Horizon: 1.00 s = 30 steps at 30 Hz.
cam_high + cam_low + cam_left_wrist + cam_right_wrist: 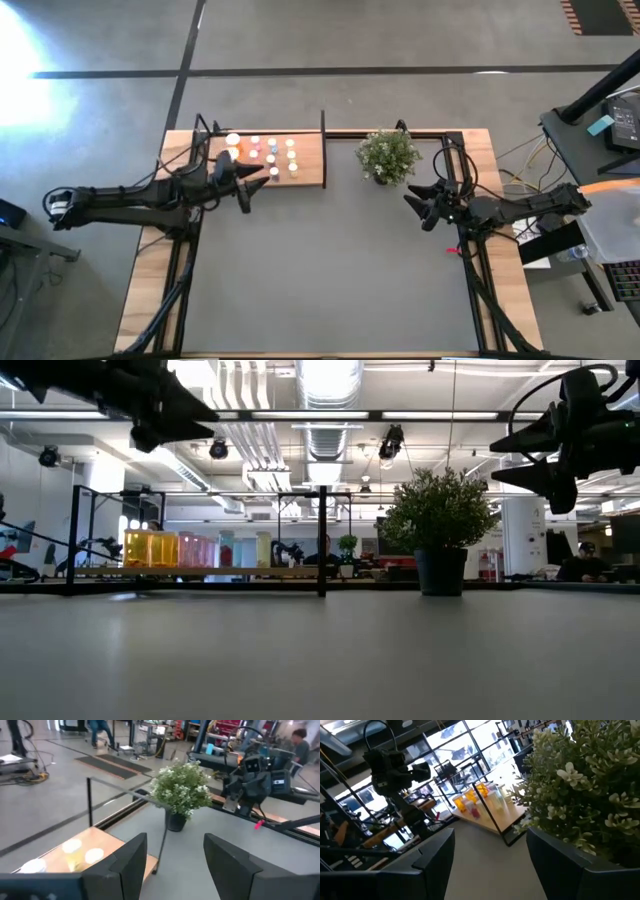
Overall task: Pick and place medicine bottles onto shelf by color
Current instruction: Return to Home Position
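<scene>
Dark fingers [131,865] of the left jaws fill the foreground of the left wrist view. They stand wide apart with nothing between them but bare grey worktop [330,270]. The right jaws are the same: their fingers [432,860] are spread and empty, touching nothing.

The medicine bottles [270,152] all stand on the shelf [310,168], just beyond and slightly below the left jaws, which hang raised over the shelf's near edge. From the right jaws they are well apart, past the potted plant [388,155] that sits just ahead of those jaws. No bottle shows on the worktop, so the sorting looks finished.

The bottles look like light, rigid plastic – smooth, round-sided and easy to topple, especially the small ones [481,800]. If one needed moving, the safest hold would probably be from above, across the body just under the white cap and only firm enough to stop it slipping. They stand close together – widely spread jaws could knock a neighbour, so the gap would want narrowing first.
</scene>
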Motion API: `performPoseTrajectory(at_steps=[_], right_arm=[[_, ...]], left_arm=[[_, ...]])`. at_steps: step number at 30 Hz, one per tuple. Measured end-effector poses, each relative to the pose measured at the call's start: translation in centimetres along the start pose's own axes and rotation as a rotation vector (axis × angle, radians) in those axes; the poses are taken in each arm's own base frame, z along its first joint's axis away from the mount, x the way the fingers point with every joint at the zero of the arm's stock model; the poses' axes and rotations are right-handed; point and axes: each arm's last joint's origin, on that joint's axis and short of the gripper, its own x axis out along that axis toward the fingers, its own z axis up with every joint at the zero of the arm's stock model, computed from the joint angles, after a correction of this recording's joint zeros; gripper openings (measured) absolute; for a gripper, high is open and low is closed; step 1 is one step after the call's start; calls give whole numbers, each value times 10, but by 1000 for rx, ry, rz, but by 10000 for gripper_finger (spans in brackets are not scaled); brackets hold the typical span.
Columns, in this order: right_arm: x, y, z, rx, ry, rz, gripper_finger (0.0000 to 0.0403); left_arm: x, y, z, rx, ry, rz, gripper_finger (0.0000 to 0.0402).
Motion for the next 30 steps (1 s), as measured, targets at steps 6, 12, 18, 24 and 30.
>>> performPoseTrajectory(at_steps=[6,12,18,24,30], right_arm=[[0,0,0,-15,0,0,237],[0,0,0,-26,0,0,237],[0,0,0,-26,0,0,237],[0,0,0,-26,0,0,237],[0,0,0,-26,0,0,237]], left_arm=[[-11,10,-20,-47,-16,35,180],[-14,16,-42,-73,10,45,180],[-16,22,-62,-60,34,75,180],[-17,26,-81,-65,17,76,180],[-22,31,-91,-88,-47,75,180]])
